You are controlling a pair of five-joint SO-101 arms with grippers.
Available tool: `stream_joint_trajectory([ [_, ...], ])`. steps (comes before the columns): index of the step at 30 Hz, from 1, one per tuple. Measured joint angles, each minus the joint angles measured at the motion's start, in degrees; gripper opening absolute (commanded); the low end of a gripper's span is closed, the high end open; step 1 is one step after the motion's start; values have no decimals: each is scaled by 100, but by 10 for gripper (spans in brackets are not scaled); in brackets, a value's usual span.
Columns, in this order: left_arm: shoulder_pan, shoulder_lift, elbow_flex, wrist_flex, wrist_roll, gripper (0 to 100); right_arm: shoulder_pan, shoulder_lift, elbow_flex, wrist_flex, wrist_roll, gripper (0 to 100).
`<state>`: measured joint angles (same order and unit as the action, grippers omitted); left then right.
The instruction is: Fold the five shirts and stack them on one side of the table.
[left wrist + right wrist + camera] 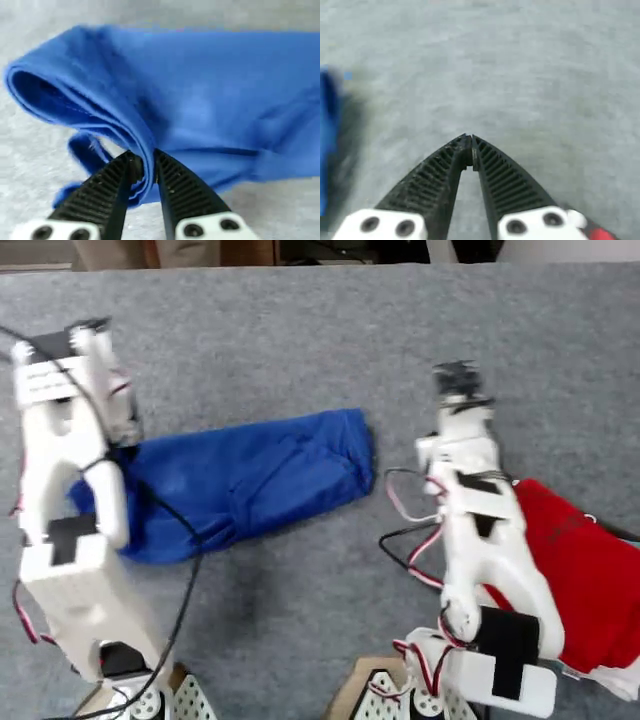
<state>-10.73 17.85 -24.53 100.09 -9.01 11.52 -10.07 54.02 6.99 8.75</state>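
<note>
The grey felt-covered table (300, 320) is stretching across the whole high view, and you are working over it with two white arms. The blue cotton shirt (260, 480) is lying left of centre as a long, loosely folded band, with its left end under the left arm (60, 490). The red shirt (590, 570) is lying at the right edge, partly under the right arm (480, 530) and well apart from the blue one.

In the left wrist view, the left gripper (144, 162) is pinching a doubled fold of the blue shirt between its ribbed black fingers (107, 187). The jaws are sitting nearly together, with cloth filling the gap. Beside the grip, the fold is sitting raised off the table and drooping open in a loop.

In the right wrist view, the right gripper (469, 145) is hanging over bare grey table with its tips touching and nothing between them. A strip of blue is showing off to one side.

As I am judging it, this cloth is handling light, limp and a little slippery, so expect it to be sagging and sliding wherever you are not holding it. You are gripping several layers at once, which suits carrying a fold over. Taking a corner or hem with the free gripper, rather than mid-panel, should be keeping the edge straight.
</note>
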Motion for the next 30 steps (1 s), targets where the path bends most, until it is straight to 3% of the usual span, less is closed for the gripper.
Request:
stream_joint_trajectory([
  [6, 1749, -369, -88, -26, 598, 18, 422, 0, -105, 0, -466, 5],
  [15, 3499, -352, -176, -1240, 905, 18, 413, 0, -105, -18, -475, 5],
  [22, 3982, 536, -651, -1776, 1222, 18, 413, 0, -105, -18, -475, 5],
  [30, 4009, 1969, -2198, -1688, 1451, 18, 413, 0, -105, -18, -475, 5],
])
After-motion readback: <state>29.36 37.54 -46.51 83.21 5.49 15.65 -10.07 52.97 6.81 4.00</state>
